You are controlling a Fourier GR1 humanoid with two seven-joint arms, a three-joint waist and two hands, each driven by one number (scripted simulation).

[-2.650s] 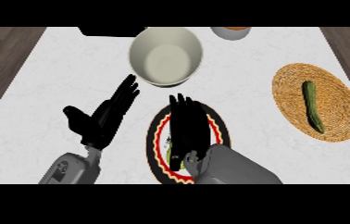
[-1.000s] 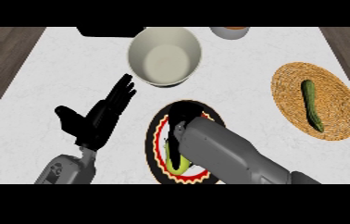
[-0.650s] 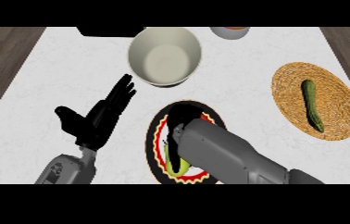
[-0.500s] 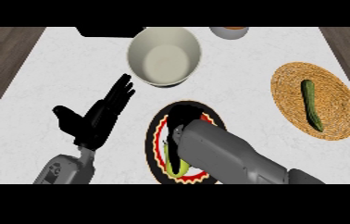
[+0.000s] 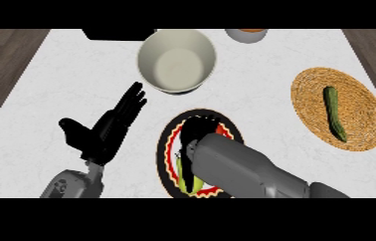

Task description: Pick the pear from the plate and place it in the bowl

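left hand (image 5: 103, 130): open, fingers up | right hand (image 5: 197, 130): fingers hidden

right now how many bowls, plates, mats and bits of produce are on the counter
bowls: 2, the large cream bowl and a small bowl at the far edge
plates: 1, the patterned plate
woven mats: 1
produce: 2, pear, cucumber
total: 6

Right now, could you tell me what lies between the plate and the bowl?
Nothing: in the head view only bare white counter separates the plate from the bowl.
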